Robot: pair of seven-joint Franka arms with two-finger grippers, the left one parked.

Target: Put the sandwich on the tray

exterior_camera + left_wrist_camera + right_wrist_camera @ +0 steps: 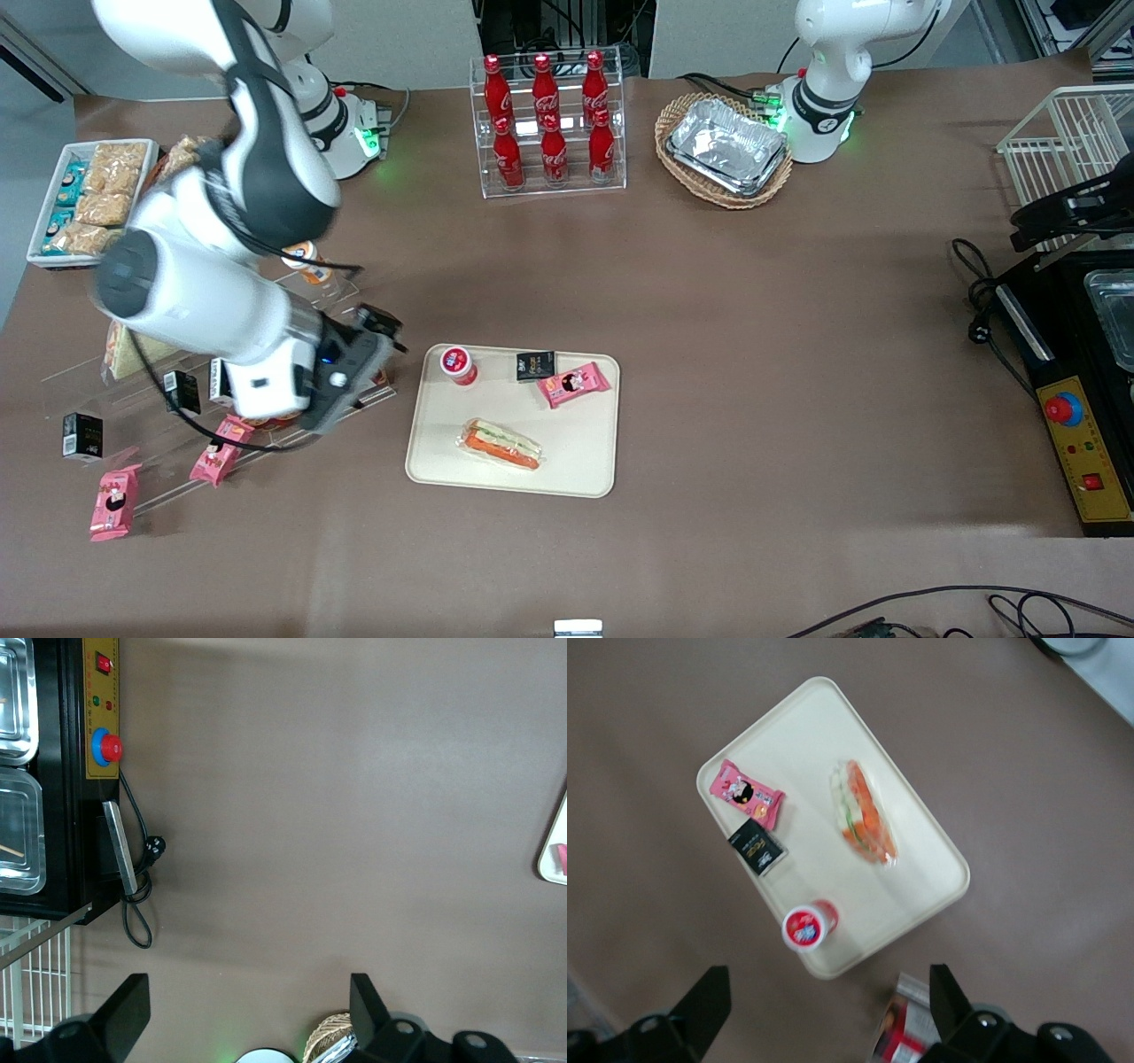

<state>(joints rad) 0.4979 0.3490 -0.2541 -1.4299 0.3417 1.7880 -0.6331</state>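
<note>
Pincer (824,1010) spread wide, empty, above the table beside the tray (921,846).

sandwich (502,445) (865,812): clear-wrapped, pale bread, orange and green filling on show, lying flat and slantwise on the tray, nearer the front camera than the tray's other items | tray (585,465) (813,746): cream-beige rectangle, rounded corners, low rim, flat on desk | my tool (824,1010): empty, fingers apart, above the desk beside the tray
</note>
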